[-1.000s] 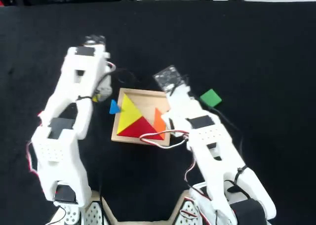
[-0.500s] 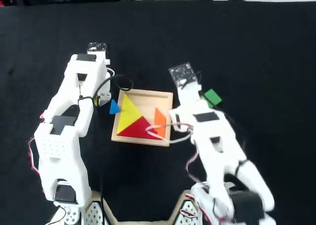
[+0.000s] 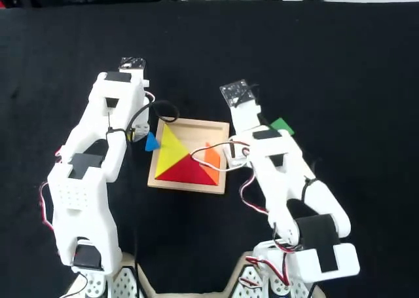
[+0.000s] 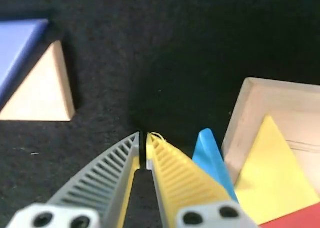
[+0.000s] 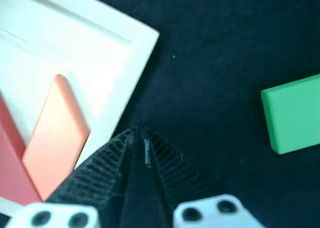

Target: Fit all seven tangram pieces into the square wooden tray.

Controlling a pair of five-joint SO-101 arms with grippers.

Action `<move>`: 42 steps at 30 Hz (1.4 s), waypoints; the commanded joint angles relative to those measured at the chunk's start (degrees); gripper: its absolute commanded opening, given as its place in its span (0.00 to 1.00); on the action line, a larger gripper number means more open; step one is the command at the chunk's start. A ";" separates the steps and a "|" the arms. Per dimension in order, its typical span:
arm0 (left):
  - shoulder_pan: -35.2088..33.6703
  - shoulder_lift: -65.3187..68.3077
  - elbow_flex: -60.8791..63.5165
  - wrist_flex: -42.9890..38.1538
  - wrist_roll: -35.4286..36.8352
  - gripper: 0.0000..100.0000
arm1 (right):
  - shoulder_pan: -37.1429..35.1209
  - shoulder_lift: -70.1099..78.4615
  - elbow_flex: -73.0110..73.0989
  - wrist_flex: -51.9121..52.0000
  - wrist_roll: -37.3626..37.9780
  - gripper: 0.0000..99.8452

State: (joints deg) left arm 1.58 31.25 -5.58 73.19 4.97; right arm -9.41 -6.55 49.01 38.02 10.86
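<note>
No readable text or numbers (in any view).

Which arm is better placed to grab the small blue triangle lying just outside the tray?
Left, probably. The left hand sits right beside the blue triangle, on the same side of the tray. The right hand is across the tray, nearer the green piece.
</note>
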 commanded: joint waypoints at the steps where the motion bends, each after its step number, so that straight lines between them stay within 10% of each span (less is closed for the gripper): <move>1: 1.89 -0.26 -0.22 0.79 -0.44 0.03 | -4.57 -0.22 -3.56 0.70 0.53 0.01; 42: 9.63 -11.96 6.90 1.93 3.87 0.03 | -8.70 13.67 -18.59 8.26 2.37 0.01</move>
State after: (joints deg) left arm 9.76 21.93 1.80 75.38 8.40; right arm -16.26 6.99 33.01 45.85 12.62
